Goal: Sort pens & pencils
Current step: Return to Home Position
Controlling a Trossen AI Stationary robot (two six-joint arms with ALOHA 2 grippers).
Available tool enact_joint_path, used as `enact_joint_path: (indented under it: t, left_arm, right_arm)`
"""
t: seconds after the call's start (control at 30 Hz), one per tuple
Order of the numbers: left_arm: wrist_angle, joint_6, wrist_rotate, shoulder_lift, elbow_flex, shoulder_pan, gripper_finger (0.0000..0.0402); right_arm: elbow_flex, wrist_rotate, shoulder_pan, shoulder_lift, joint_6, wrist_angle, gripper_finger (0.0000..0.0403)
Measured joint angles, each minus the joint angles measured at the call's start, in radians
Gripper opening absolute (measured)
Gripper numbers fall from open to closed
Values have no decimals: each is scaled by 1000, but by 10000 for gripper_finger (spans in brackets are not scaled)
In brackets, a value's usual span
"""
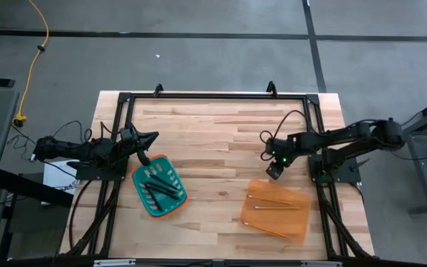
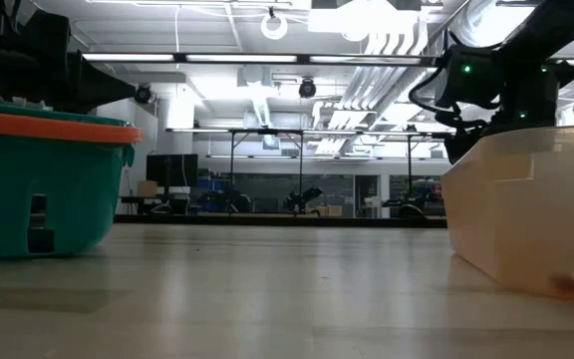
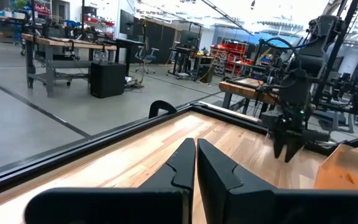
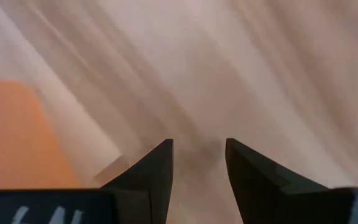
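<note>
From above we see the bench (image 1: 221,126) lit softly and evenly, with only faint shadows beneath the arms. At bench height the ceiling lights (image 2: 367,20) glare white. Against them the right arm (image 2: 496,80) turns to a dark silhouette, the orange bin (image 2: 526,209) looks washed pale, and the nearest wood is out of focus. In the right wrist view the wood smears into streaks behind the right hand (image 4: 197,162). The left wrist view is bright and clear.

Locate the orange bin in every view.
High view: orange bin, lower right of table.
Low view: right side, pale wall.
Left wrist view: right edge.
Right wrist view: left side.
Shared landmark: the open right gripper beside it; left gripper waits by the teal bin.
</note>
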Motion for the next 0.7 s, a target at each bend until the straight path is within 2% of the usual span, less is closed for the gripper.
enact_joint_path:
  t: [0.2,0.43,0.63,0.7]
  left_arm:
    - [0,0,0,0,0,0,5]
    - [0,0,0,0,0,0,5]
    - [0,0,0,0,0,0,5]
    - [0,0,0,0,0,0,6]
  right_arm:
    - [0,20,-114,0,-169,18,138]
    - [0,211,-249,0,-420,227,138]
    - [0,421,-316,0,-509,326,138]
    - [0,452,-332,0,-544,325,138]
